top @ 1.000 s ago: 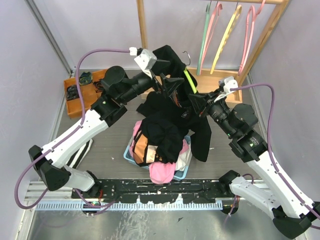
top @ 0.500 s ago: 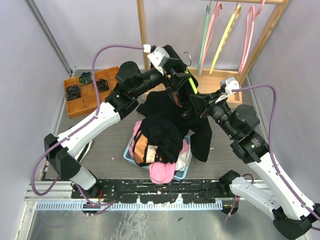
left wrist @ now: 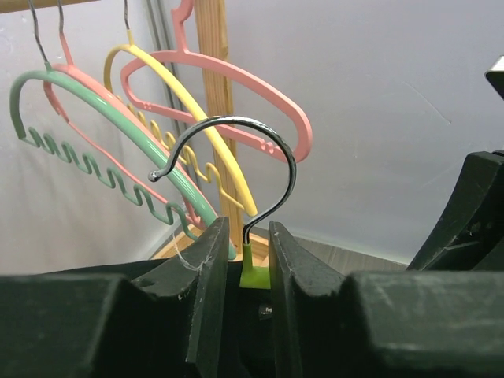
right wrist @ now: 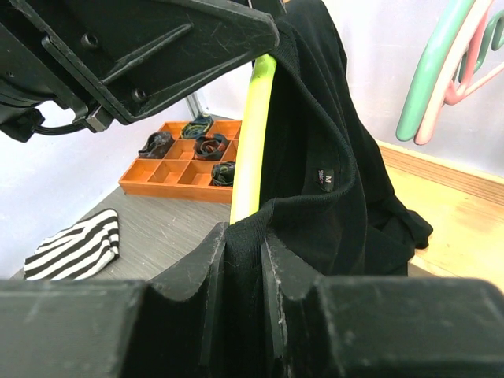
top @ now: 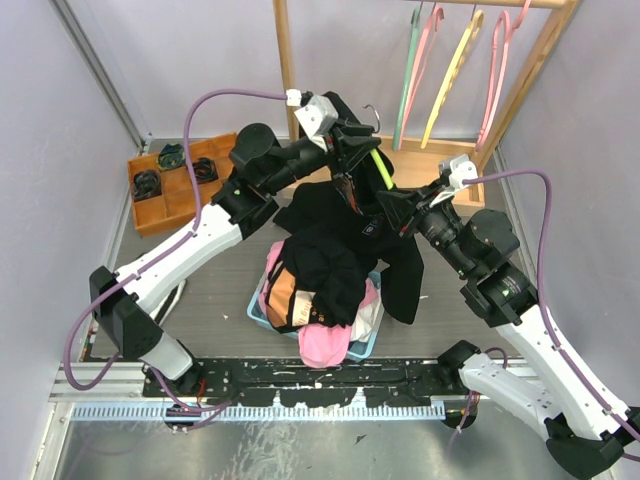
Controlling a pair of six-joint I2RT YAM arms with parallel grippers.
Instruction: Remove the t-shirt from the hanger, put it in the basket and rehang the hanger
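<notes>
A black t-shirt (top: 350, 225) hangs on a lime-green hanger (top: 381, 164) with a metal hook, held up between both arms above the basket. My left gripper (top: 352, 152) has its fingers drawn in on either side of the hanger's green neck (left wrist: 253, 272), just under the hook (left wrist: 279, 153). My right gripper (top: 392, 208) is shut on the ribbed collar of the t-shirt (right wrist: 331, 134), right beside the hanger's green arm (right wrist: 253, 142). The rest of the shirt droops down over the pile of clothes.
A blue basket (top: 256, 310) heaped with clothes sits under the shirt. An orange compartment tray (top: 150, 210) with rolled socks lies at the left, and a striped cloth (top: 165, 305) near the left arm. A wooden rack with coloured hangers (top: 450, 70) stands behind.
The left arm swung right to the hanger's top, and its fingers narrowed from wide open to close around the hanger's neck. The right gripper kept its grip on the collar.
</notes>
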